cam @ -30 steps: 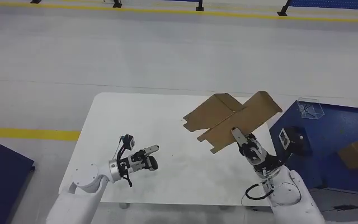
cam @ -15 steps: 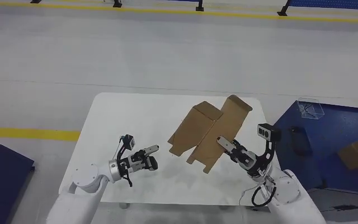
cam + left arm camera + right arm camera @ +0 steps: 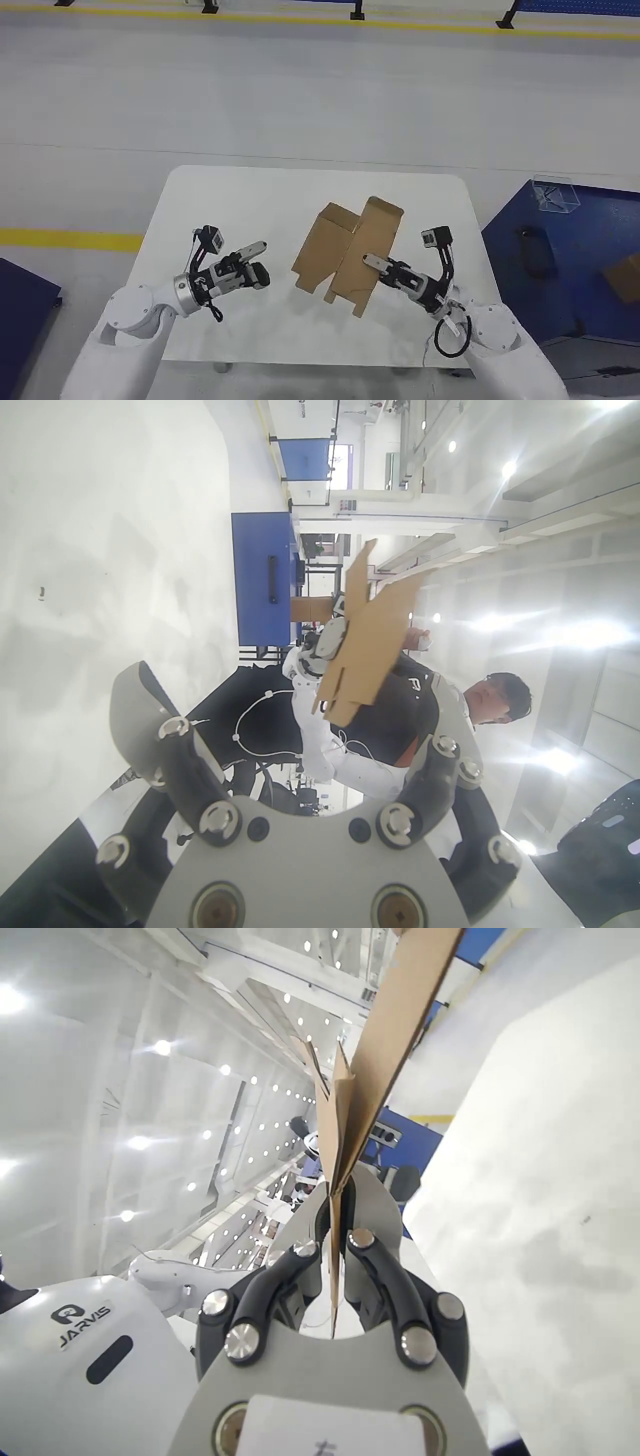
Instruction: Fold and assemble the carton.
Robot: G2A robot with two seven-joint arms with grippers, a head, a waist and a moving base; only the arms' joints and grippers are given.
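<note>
At the left side you see the left gripper [image 3: 256, 271] well above the white table [image 3: 230, 200], its fingers spread wide and holding nothing. Over the middle of the table, the flattened brown cardboard carton [image 3: 345, 255] is in the air, tilted. The right gripper [image 3: 372, 263] is clamped on the carton's near edge.

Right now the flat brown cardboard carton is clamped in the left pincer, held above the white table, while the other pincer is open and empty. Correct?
Not quite. The right pincer is the one clamped on the flat brown cardboard carton, as the right wrist view shows. The carton is held above the white table, and the left pincer is the open, empty one.
</note>
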